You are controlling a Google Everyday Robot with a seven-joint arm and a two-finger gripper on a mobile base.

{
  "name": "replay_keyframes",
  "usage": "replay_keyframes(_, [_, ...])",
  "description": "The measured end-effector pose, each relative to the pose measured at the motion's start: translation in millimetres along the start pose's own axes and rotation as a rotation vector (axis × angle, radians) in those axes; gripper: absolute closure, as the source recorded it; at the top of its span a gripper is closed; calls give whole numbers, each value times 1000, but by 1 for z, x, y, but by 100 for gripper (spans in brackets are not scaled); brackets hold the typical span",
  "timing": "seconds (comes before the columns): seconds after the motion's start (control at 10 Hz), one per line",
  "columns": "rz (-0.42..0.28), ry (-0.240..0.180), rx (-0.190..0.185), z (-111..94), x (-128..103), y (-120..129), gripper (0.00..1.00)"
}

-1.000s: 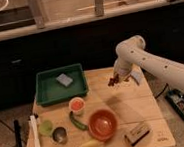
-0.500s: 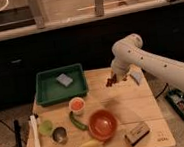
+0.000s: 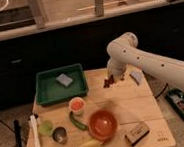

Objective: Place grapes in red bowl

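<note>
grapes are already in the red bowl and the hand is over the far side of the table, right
No. The camera view shows the grapes at the hand, not in the red bowl; the hand is indeed over the far side of the table.

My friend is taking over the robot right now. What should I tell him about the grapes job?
Gripper: at the far side of the table, right of the green tray, shut on the grapes.
Grapes: held above the tabletop, not over the bowl.
Red bowl: near the front edge, next to the green chilli, no grapes in it.
Done: grapes picked up.
Left: carry them forward over the red bowl, lower, let go.
</note>
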Motion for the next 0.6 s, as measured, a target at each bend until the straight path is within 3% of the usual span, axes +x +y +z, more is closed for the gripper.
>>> replay_keyframes(0.6, [-104, 2, -21, -10, -38, -6, 99])
